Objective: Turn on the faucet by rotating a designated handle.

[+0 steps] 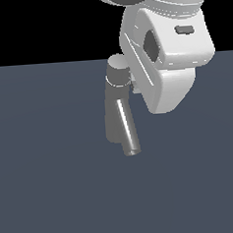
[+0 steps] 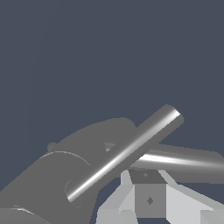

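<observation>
Grey faucet (image 1: 118, 106) mid-floor, open room around; claw (image 2: 149, 199) beside handle (image 2: 124, 153), state unclear.

Handle (image 2: 124, 153) visible below arm (image 1: 169, 60) in exterior view; fingers' state perhaps unreadable.

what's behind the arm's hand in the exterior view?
The arm covers the right side of the faucet cap. The handle shows in both views, by the gripper. Contact can't be judged.
</observation>
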Robot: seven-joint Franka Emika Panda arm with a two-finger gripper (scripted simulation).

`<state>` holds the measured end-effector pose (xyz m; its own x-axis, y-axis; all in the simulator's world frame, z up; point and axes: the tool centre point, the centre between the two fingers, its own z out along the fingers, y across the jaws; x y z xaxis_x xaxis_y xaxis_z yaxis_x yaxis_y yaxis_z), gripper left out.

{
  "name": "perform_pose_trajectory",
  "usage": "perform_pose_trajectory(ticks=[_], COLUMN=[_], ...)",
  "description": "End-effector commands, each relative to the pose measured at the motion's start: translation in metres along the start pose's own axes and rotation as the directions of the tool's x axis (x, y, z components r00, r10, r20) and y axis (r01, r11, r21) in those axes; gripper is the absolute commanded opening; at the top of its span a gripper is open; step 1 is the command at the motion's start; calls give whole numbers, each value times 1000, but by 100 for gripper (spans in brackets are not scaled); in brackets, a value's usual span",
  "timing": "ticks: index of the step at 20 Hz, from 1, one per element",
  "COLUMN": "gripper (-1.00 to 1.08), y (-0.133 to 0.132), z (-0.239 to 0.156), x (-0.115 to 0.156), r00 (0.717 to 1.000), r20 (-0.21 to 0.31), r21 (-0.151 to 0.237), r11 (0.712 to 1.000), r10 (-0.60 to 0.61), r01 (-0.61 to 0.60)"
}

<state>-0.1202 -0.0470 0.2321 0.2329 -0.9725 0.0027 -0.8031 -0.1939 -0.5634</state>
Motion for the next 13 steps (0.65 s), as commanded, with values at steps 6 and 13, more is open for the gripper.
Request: perform_pose_trajectory(ticks=[6, 13], gripper=[-100, -100], y=[-10, -21], z=[-2, -2], x=[39, 60], r00=[999, 998], r20=[-29, -36], r21=[-3, -4], r11=[999, 999], r10=[38, 47], r01=[-38, -47])
